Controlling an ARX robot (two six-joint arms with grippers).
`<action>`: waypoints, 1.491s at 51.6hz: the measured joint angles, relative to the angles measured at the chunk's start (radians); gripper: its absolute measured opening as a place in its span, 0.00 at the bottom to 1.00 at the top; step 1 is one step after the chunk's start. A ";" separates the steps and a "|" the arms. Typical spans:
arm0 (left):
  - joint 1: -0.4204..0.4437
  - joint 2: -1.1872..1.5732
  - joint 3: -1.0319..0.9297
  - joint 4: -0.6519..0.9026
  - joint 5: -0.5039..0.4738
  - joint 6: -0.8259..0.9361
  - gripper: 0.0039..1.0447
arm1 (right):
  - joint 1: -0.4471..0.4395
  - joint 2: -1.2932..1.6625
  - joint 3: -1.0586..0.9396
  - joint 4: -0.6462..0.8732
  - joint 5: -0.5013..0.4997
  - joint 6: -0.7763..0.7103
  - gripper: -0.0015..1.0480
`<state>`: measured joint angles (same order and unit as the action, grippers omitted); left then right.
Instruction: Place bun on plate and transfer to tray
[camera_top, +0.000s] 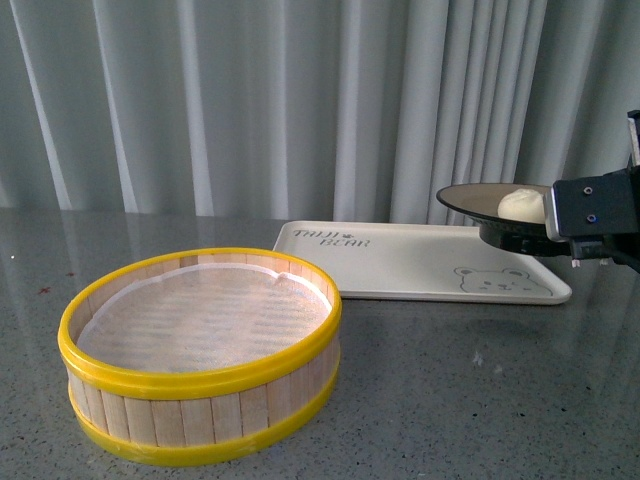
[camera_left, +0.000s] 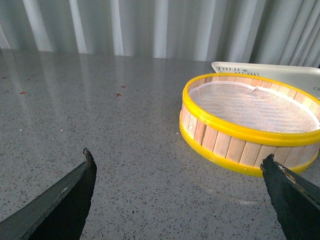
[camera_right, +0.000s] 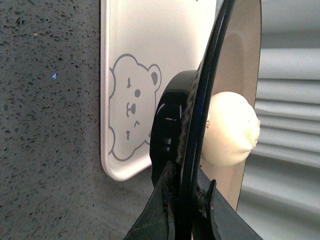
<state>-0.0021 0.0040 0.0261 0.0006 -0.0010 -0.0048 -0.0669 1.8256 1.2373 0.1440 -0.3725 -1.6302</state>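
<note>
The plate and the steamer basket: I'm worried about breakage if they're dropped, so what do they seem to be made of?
The plate looks like glazed ceramic, possibly melamine: its black underside shines with sharp highlights. The steamer basket has matte pale wood or bamboo slats, bound by glossy yellow hoops, probably plastic, with a white mesh liner.

"BEAR" on the tray (camera_top: 420, 262)

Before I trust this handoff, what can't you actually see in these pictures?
Front view: the housing of the right gripper hides the plate's right rim.
Front view: the plate hides the tray's far right corner.
Left wrist view: the steamer basket and the picture edge cut off the tray.
</note>
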 joint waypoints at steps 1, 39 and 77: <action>0.000 0.000 0.000 0.000 0.000 0.000 0.94 | 0.000 0.014 0.019 -0.008 -0.005 -0.002 0.03; 0.000 0.000 0.000 0.000 0.000 0.000 0.94 | 0.056 0.347 0.425 -0.093 -0.038 0.056 0.03; 0.000 0.000 0.000 0.000 0.000 0.000 0.94 | 0.082 0.365 0.416 -0.198 -0.079 0.000 0.03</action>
<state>-0.0021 0.0040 0.0261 0.0006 -0.0010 -0.0048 0.0154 2.1906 1.6531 -0.0536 -0.4515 -1.6306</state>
